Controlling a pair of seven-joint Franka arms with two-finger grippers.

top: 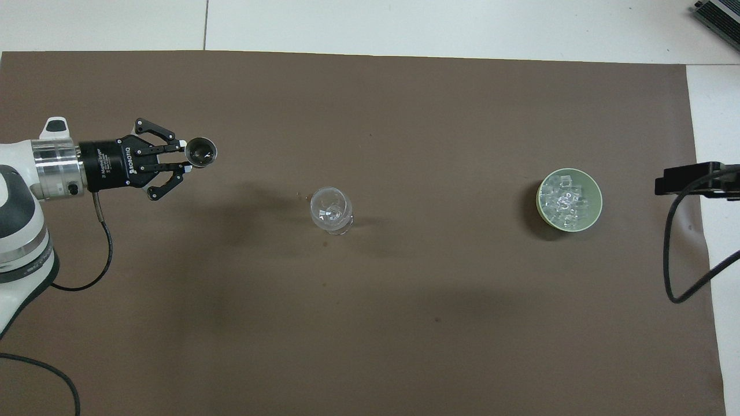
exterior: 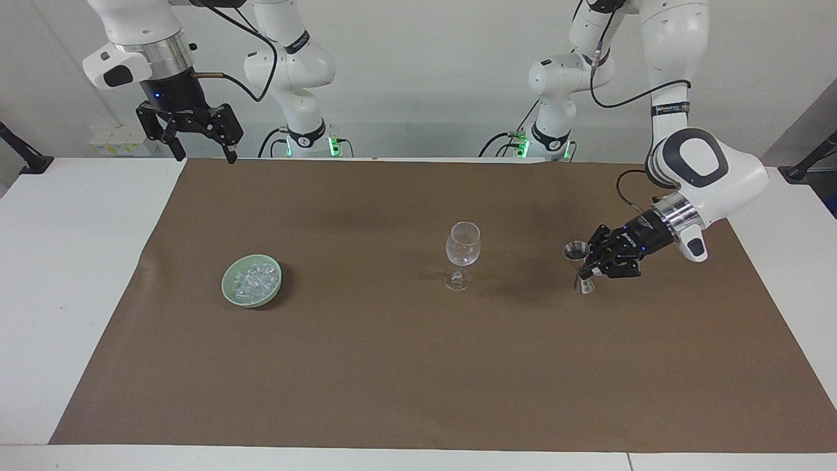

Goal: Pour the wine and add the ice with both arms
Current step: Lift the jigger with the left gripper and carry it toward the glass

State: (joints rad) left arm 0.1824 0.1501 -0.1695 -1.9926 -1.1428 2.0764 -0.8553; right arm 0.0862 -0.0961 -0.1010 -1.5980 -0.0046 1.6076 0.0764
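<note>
My left gripper (exterior: 590, 267) is shut on a small metal jigger (exterior: 580, 265) and holds it upright well above the brown mat, between the wine glass and the left arm's end of the table. It also shows in the overhead view (top: 184, 156), with the jigger (top: 200, 153) at its tip. The clear stemmed wine glass (exterior: 462, 252) (top: 330, 209) stands at the middle of the mat. The ice (exterior: 257, 279) (top: 563, 198) lies in a pale green bowl (exterior: 230, 292) (top: 598, 207) toward the right arm's end. My right gripper (exterior: 204, 156) waits open and empty, high over the right arm's end of the table.
The brown mat (exterior: 392, 366) covers most of the white table (exterior: 72, 275). A black cable (top: 673, 242) and a black part of the right arm (top: 688, 178) show at the overhead view's edge beside the bowl.
</note>
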